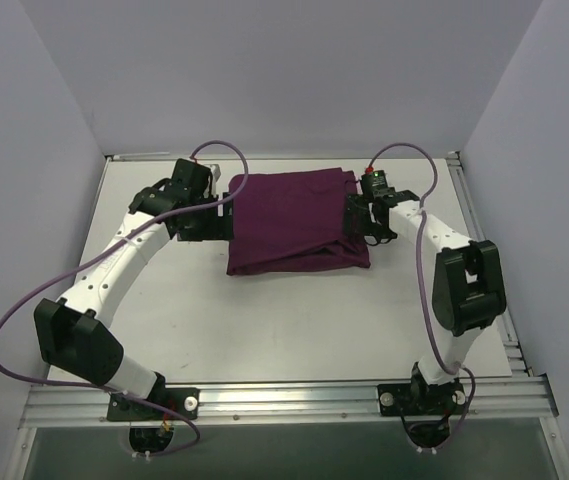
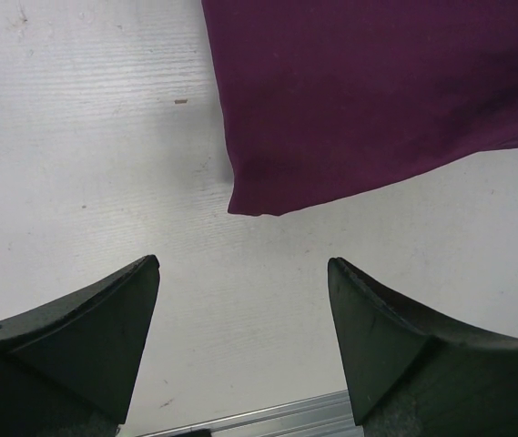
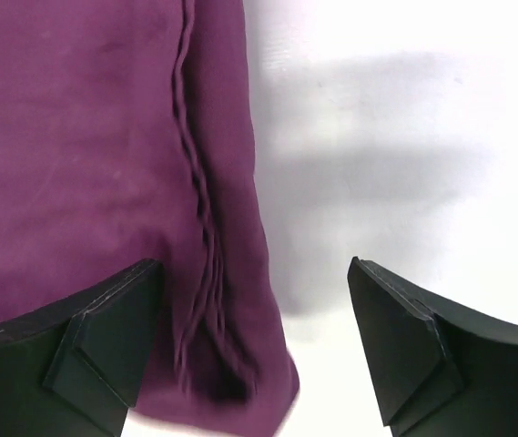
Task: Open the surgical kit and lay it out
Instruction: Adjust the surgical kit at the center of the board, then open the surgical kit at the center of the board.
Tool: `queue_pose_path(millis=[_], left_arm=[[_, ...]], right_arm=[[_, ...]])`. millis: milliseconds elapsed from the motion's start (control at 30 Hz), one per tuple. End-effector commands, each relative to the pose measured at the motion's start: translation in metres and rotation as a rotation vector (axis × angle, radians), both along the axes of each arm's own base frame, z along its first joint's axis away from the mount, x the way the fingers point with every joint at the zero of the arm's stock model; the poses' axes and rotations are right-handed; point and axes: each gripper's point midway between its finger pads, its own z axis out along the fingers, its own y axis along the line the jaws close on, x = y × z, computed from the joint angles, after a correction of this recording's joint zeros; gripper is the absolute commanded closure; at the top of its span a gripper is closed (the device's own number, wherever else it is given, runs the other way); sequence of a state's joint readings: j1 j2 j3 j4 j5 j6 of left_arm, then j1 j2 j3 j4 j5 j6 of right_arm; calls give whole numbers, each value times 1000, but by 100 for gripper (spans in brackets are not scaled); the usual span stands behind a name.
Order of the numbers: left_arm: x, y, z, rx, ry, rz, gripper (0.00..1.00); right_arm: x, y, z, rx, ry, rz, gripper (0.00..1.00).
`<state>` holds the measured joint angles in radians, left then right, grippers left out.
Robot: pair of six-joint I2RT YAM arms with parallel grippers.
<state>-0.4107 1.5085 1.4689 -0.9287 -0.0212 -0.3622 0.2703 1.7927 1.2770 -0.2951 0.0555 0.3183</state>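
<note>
The surgical kit (image 1: 294, 220) lies mid-table as a folded dark magenta-purple cloth bundle, its flaps closed over whatever is inside. My left gripper (image 1: 226, 215) hovers at the bundle's left edge. In the left wrist view it (image 2: 242, 261) is open over bare table, with a corner of the cloth (image 2: 377, 91) just ahead of the fingers. My right gripper (image 1: 356, 218) is at the bundle's right edge. In the right wrist view it (image 3: 254, 263) stands open, straddling the cloth's creased hem (image 3: 86, 137) without pinching it.
The white tabletop (image 1: 294, 320) is bounded by metal rails at the front (image 1: 284, 398) and right (image 1: 484, 240), with grey walls on three sides. Purple cables (image 1: 4, 330) loop off both arms.
</note>
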Motion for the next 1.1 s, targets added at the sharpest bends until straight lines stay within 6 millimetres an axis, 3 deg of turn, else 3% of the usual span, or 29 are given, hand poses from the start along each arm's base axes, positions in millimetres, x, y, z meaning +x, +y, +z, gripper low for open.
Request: queue_pose_path(millis=[0,100,233,567,733,1000,1067], left_arm=[[7,-4,26,-22,-71,-25,17],[4,-8,27,-33,-70,-34,18],[0,-15,30,-46,-74,-50,19],[-5,-25,41,-43,-82,-90,23],[-6,-32,46,-43,-90,-114,25],[-2,-45,52,-42,-102,-151,27],[-2,-54,53,-42,-105,-174,27]], right_arm=[[-16,-9,49,-9,-38,-43,16],[-29,-5,54,23,5,-44,22],[-46,11,48,123,53,-35,39],[-43,12,29,120,71,-25,48],[-41,14,25,127,69,-30,61],[-42,12,13,109,98,-23,63],[-43,13,12,108,111,-12,87]])
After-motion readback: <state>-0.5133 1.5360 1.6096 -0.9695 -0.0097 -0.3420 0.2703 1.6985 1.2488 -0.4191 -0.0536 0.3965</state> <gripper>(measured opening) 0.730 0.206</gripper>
